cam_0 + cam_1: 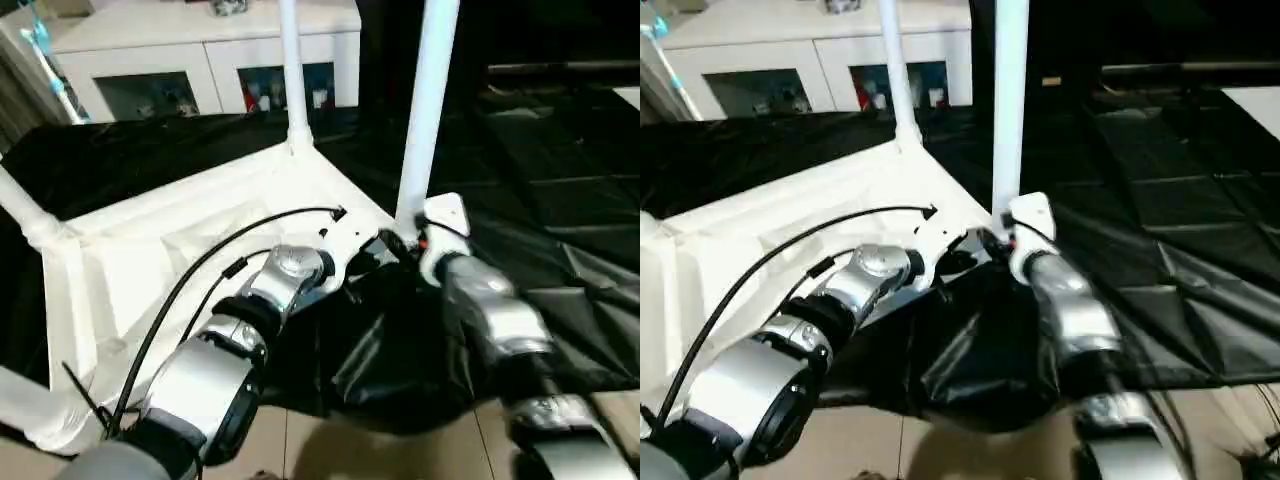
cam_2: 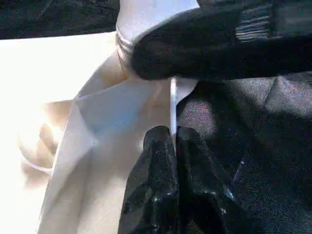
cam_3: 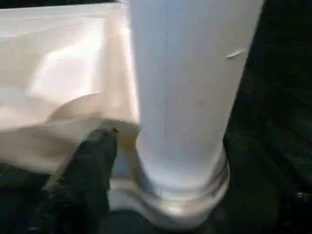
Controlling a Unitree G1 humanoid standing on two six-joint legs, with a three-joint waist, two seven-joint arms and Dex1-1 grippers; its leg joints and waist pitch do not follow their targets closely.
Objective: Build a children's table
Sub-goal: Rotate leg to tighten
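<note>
Top [image 1: 190, 250] inverted on desk [image 1: 560, 170]; left pincer [image 2: 173, 141] pinches rim near leg [image 1: 425, 110]; right pincer [image 1: 400, 243] state unclear.

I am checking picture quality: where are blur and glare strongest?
Right wrist view: the leg is close and soft, its socket ring blurred. Left wrist view: the table top is overexposed, nearly plain white. Left eye view: the right forearm looks smeared.

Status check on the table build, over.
Left pincer shut on tabletop rim. Right pincer at near corner leg, grip unclear. Far leg standing in its socket. Black cover bunched under corner.
</note>
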